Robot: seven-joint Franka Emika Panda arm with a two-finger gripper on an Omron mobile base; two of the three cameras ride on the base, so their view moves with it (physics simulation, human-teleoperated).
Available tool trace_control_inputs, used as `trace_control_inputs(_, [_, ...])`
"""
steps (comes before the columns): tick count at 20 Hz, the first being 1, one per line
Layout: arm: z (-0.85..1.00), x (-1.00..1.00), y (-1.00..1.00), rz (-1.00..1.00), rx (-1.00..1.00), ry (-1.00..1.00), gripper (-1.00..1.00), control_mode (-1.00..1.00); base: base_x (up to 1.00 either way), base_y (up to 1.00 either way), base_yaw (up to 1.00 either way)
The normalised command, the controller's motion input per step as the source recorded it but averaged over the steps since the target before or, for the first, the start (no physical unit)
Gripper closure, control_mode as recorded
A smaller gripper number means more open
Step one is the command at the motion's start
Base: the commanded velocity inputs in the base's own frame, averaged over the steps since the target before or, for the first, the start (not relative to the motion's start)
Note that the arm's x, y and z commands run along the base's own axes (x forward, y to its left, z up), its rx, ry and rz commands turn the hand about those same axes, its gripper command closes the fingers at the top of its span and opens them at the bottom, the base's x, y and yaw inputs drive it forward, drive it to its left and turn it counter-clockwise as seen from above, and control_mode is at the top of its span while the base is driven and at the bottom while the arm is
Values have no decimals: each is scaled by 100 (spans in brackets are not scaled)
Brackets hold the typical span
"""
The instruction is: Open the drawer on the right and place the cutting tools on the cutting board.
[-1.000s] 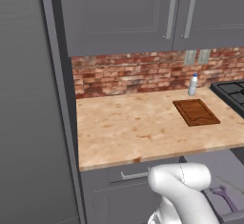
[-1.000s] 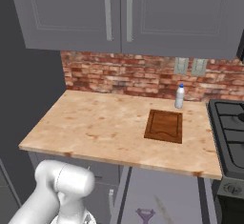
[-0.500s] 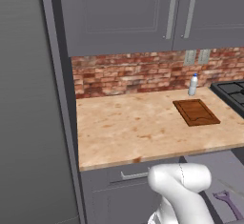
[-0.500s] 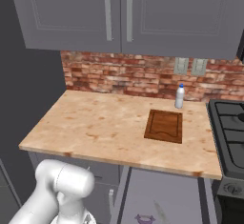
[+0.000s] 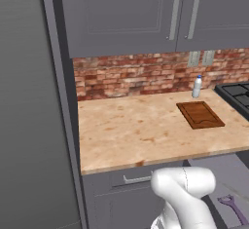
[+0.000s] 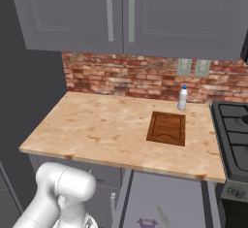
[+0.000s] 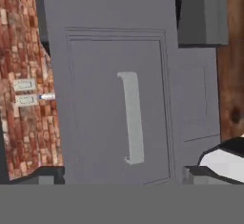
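Standing open below the countertop (image 6: 97, 130), the drawer (image 6: 164, 193) holds the lilac-handled cutting tool (image 5: 232, 207) at its near end. The cutting board (image 6: 167, 128) lies bare, far right. Gripper is open and empty; fingertips are spread wide apart.

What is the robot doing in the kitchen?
The white robot arm is bent down low in front of the counter. The drawer under the counter is already pulled open, and a purple-handled cutting tool lies inside it. The brown cutting board on the counter has nothing on it yet, so the tools have not been moved. A small white bottle stands behind the board by the brick wall.
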Motion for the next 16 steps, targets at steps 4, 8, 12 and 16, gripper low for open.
trace_control_inputs(4, [100,0,40,0,0,24,-100,-100,0,0,0])
trace_control_inputs(8, [99,0,31,0,0,27,-100,-100,0,0,0])
trace_control_inputs(12, [87,8,27,0,0,27,-100,-100,0,0,0])
trace_control_inputs(16, [80,19,17,0,0,23,-100,-100,0,0,0])
